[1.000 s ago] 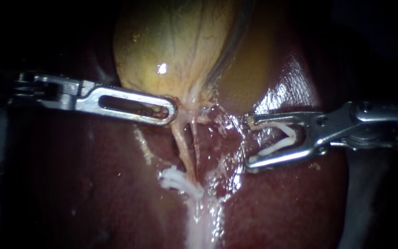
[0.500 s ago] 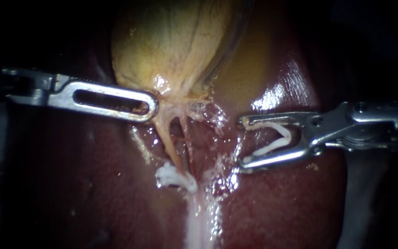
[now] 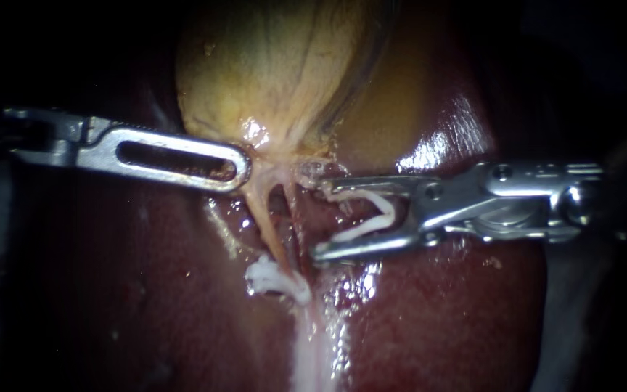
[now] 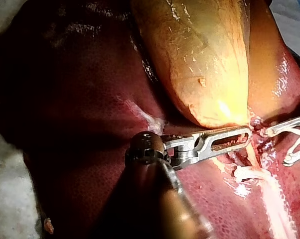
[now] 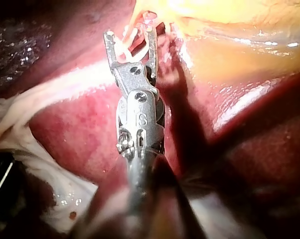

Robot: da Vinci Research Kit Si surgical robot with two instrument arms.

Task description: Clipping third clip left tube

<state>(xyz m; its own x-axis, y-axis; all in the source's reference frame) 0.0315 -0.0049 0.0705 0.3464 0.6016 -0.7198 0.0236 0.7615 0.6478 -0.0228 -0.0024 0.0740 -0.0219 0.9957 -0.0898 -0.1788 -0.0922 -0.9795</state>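
The left tube [image 3: 264, 218] and a thinner right tube [image 3: 293, 218] run down from the yellow gallbladder [image 3: 277, 72]. Two white clips [image 3: 276, 279] sit low on the left tube. My left instrument [image 3: 241, 165] is shut on the gallbladder's lower end, holding it to the left; it is seen again in the left wrist view [image 4: 245, 134]. My right instrument [image 3: 319, 219] holds an open white clip [image 3: 368, 214] between its wide-spread jaws. Its tips lie just right of the right tube, not around either tube. In its own view [image 5: 131, 34] the clip [image 5: 124, 47] shows between the jaws.
Dark red liver [image 3: 459, 312] lies all around and under the tubes. A pale white strand [image 3: 313, 356] runs down from the clips. Wet shreds of tissue [image 3: 328, 170] hang beside the upper jaw of the right instrument.
My right instrument has moved left with its clip, up to the tubes. The left instrument first drew the gallbladder's lower end to the left, then stayed still.
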